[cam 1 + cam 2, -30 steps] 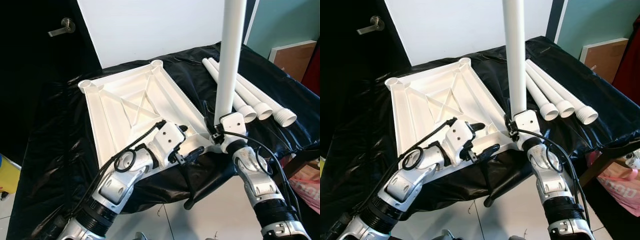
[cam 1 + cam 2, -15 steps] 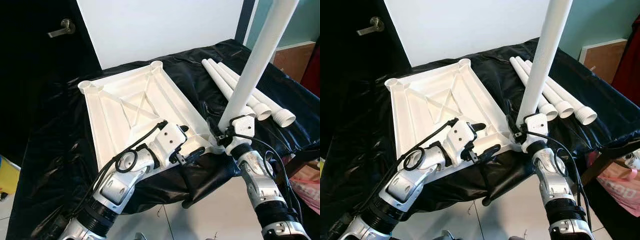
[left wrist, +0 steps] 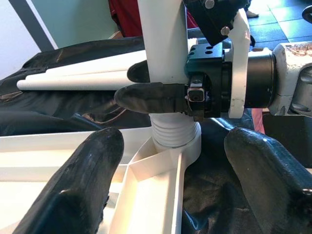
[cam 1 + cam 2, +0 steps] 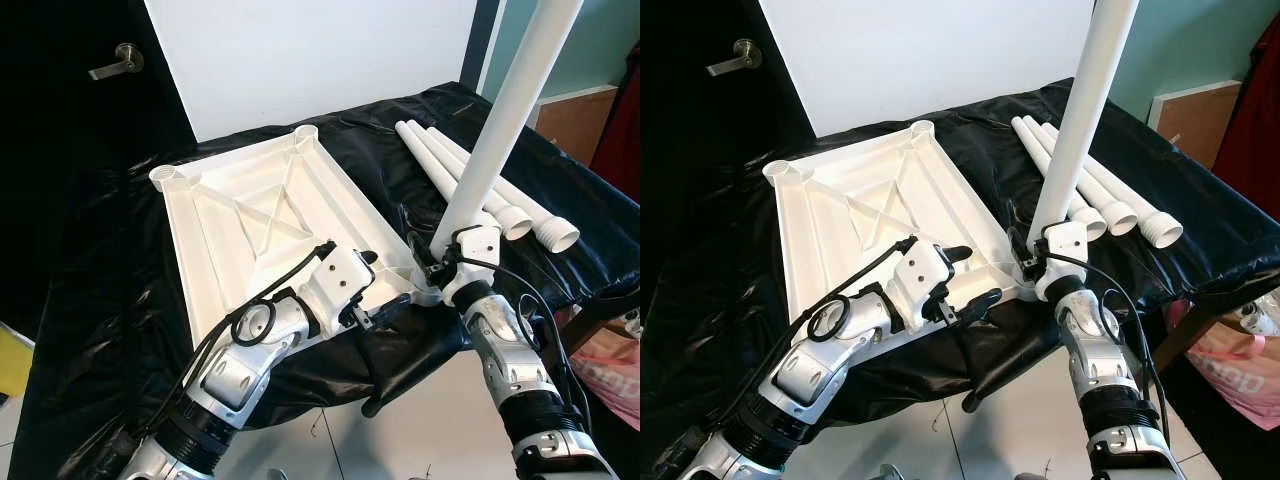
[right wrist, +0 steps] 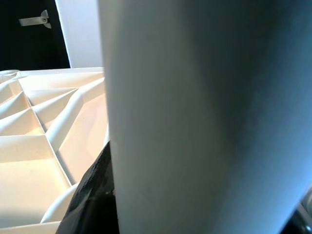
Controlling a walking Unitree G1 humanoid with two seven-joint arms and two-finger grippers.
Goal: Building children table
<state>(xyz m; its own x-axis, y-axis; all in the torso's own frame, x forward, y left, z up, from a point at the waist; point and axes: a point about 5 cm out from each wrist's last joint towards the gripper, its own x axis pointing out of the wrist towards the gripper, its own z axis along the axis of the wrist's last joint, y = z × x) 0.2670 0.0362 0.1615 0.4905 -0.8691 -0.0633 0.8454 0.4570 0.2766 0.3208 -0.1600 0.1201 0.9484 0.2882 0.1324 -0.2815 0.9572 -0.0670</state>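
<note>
The white tabletop (image 4: 255, 215) lies upside down on the black-covered table. My right gripper (image 4: 441, 262) is shut on a long white leg (image 4: 500, 110) near its lower end. The leg leans up and to the right, and its threaded end (image 3: 173, 134) sits in the near right corner socket (image 3: 187, 152). My left gripper (image 4: 378, 288) is open at the tabletop's near edge, just left of that corner, with its fingers (image 3: 92, 175) on either side of the rim. Three spare legs (image 4: 505, 195) lie side by side to the right.
Black plastic sheet (image 4: 110, 300) hangs over the table's near edge above a tiled floor. A dark door with a lever handle (image 4: 105, 65) stands at the back left. A wooden board (image 4: 565, 115) leans at the right, with a pink bag (image 4: 1240, 370) on the floor.
The leg stood upright a second ago and now leans to the right in my right gripper. My left gripper has stayed at the tabletop's edge. The camera shifted slightly.
</note>
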